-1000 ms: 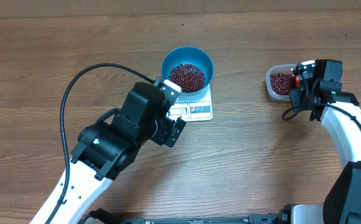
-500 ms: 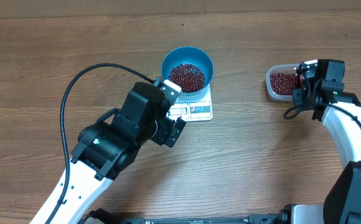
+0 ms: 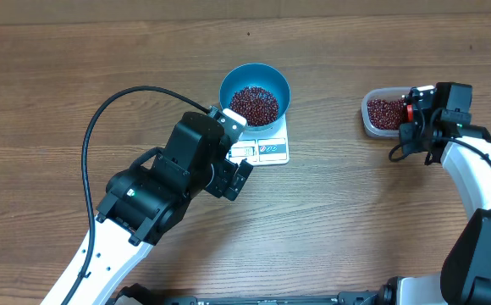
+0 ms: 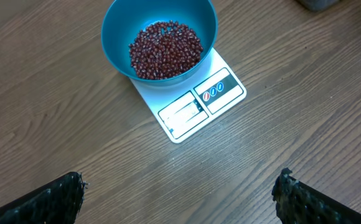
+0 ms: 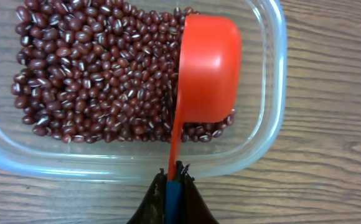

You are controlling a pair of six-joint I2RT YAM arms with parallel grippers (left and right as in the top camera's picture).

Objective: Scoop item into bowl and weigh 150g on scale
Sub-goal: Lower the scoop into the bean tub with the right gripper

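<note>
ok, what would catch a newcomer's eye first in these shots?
The blue bowl holding maroon beans, sitting on the white scale mid-table. At far right, the right tool pinches the handle of a red scoop, its cup in the clear tub of the same beans.

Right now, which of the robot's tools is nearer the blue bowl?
Left. The left tool hovers open near the bowl; the right tool is far off, shut on a red scoop in the clear tub.

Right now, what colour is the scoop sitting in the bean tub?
The scoop is orange-red; the right wrist view shows it best.
</note>
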